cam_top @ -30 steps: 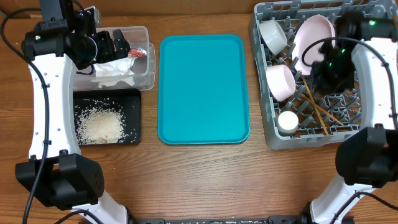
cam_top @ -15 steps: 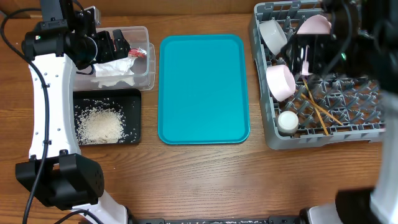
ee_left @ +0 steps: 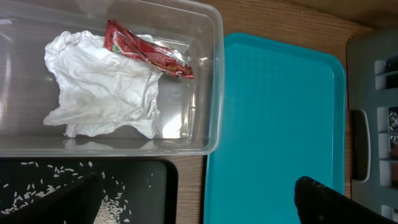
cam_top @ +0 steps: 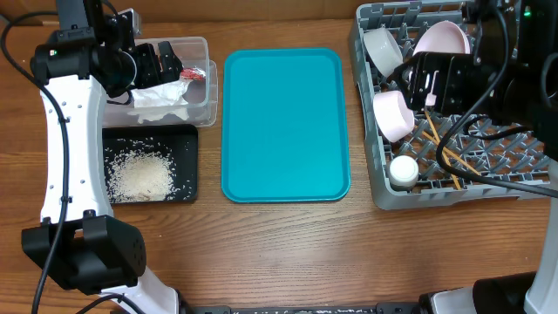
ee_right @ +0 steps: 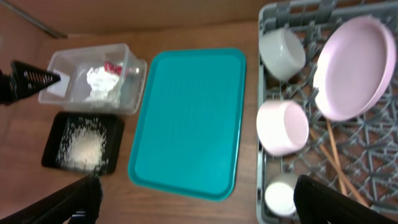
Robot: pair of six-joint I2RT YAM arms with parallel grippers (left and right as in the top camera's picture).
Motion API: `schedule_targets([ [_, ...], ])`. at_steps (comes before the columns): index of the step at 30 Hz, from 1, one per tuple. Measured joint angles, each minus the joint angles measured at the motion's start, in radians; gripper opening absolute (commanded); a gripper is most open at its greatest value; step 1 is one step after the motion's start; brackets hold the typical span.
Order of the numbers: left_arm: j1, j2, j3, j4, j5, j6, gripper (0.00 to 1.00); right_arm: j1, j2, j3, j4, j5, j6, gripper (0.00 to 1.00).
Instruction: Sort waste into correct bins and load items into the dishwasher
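The dishwasher rack [cam_top: 453,199] at the right holds a plate [cam_top: 440,44], two bowls [cam_top: 381,48] [cam_top: 394,113], a cup [cam_top: 403,170] and chopsticks [cam_top: 445,153]. My right gripper [cam_top: 425,83] hangs high over the rack, open and empty; its wrist view looks down on the plate [ee_right: 354,68] and the cup [ee_right: 281,196]. My left gripper [cam_top: 166,61] is open over the clear tub [ee_left: 214,74], which holds the napkin [ee_left: 106,93] and the red wrapper [ee_left: 146,50]. Rice [cam_top: 139,174] lies in the black tray [ee_left: 155,186].
A large teal serving tray [cam_top: 285,122] lies between the bins and the rack, with nothing on it. Bare wooden table runs along the front edge. Black cables from the right arm drape over the rack's right side.
My right gripper has opened and lifted up from among the rack's pegs, now much nearer the overhead camera. The chopsticks stay lying in the rack. The left arm has not moved.
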Motion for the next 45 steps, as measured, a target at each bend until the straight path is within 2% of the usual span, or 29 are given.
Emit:
schedule_targets([
  [7,0.0,0.0,0.0,0.0,0.0,0.0,1.0,0.0,-0.006,-0.063,0.182,0.059,-0.003,1.0],
  [10,0.0,0.0,0.0,0.0,-0.001,0.0,1.0,0.0,-0.054,-0.202,0.348,0.072,-0.019,1.0],
  [20,0.0,0.0,0.0,0.0,-0.004,0.0,1.0,-0.062,-0.46,-0.993,1.028,0.087,-0.042,1.0],
  [25,0.0,0.0,0.0,0.0,-0.004,0.0,1.0,-0.08,-0.708,-1.411,1.249,0.091,-0.042,1.0],
  [26,0.0,0.0,0.0,0.0,-0.004,0.0,1.0,-0.084,-0.729,-1.443,1.256,0.091,-0.042,1.0],
  [33,0.0,0.0,0.0,0.0,-0.004,0.0,1.0,-0.111,-1.05,-1.931,1.616,0.092,-0.042,1.0],
  [38,0.0,0.0,0.0,0.0,-0.004,0.0,1.0,-0.111,-1.239,-2.183,1.769,0.091,-0.041,1.0],
  [45,0.0,0.0,0.0,0.0,-0.004,0.0,1.0,-0.111,-1.376,-2.324,1.789,0.091,-0.041,1.0],
])
